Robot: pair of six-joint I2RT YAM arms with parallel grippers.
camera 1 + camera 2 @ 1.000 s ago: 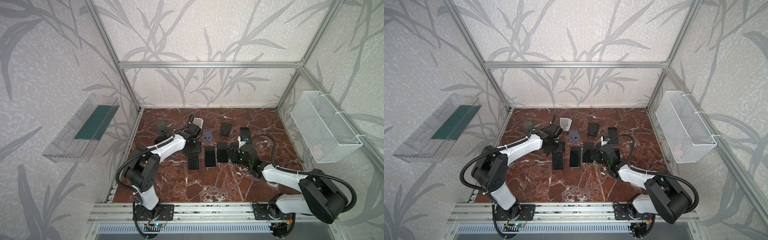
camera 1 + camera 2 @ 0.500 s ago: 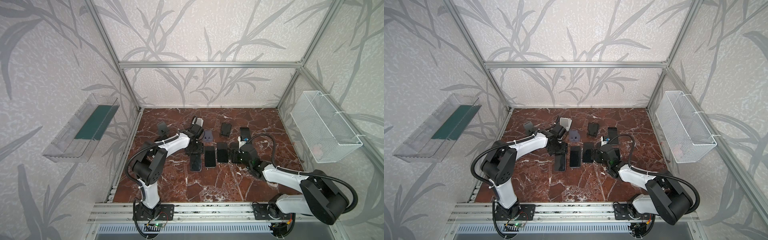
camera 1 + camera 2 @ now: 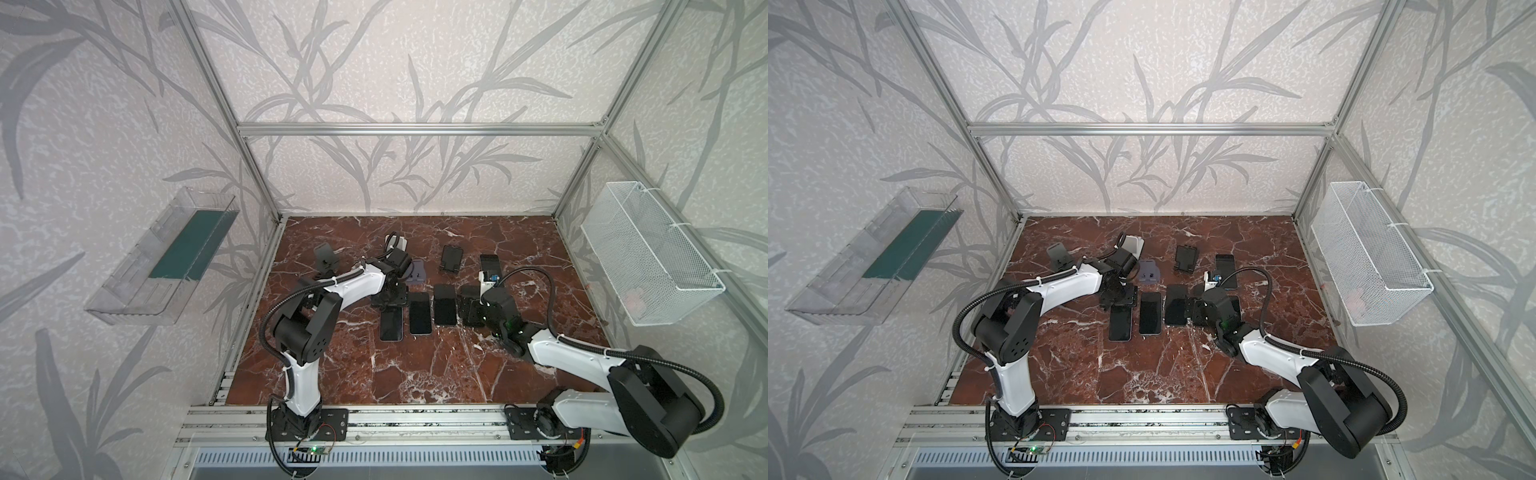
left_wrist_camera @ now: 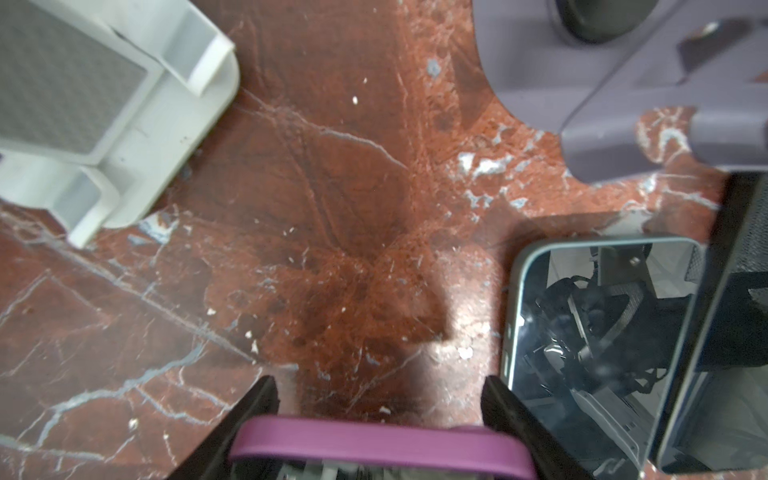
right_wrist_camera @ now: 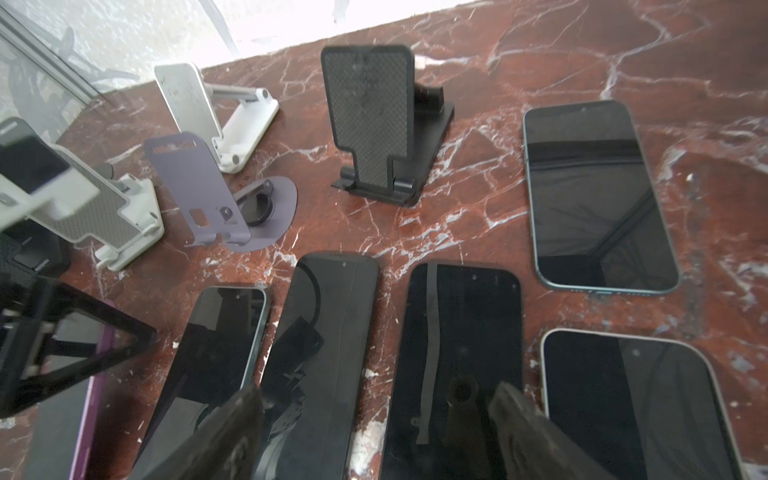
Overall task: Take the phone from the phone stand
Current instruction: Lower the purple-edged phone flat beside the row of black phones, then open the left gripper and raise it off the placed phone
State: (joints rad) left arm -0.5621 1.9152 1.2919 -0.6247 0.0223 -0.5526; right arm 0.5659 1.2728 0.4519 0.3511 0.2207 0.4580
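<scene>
1. Left hand [image 4: 380,390]: fingers clamped on the side edges of the purple-cased phone [image 4: 380,442]. It is pitched down over the worktop [image 3: 374,374]. (Bearings as in both top views, 12 o'clock toward the back wall.)
2. Purple-cased phone: held in the left hand, clear of every stand. It runs toward 6 o'clock from the hand, low and nearly flat, at the 9 o'clock end of the phone row. Contact with the worktop cannot be told.
3. Near white stand [image 4: 83,104]: grey padded plate, at 12 o'clock of the left hand, apart from the held phone.
4. Lilac stand [image 5: 216,195]: at 1 o'clock of the left hand, just beside the near white stand.
5. Far white stand [image 3: 397,242]: beyond item 3, toward 12 o'clock.
6. Black stand [image 5: 374,124]: upright, at 11 o'clock of the right hand.
7. Second black stand [image 3: 325,257]: at 10 o'clock of the left hand.
8. Right hand [image 5: 378,409]: fingers apart, holding nothing, low over the row.
9. Light-rimmed phone [image 3: 419,312]: flat, just beside the held phone at its 3 o'clock.
10. Black phone [image 5: 328,332] and second black phone [image 5: 461,353]: flat, side by side under the right hand.
11. Blue-rimmed phone [image 5: 598,195]: flat, at 1 o'clock of the right hand.
12. White-rimmed phone [image 5: 636,407]: flat, at 3 o'clock of the second black phone.
</scene>
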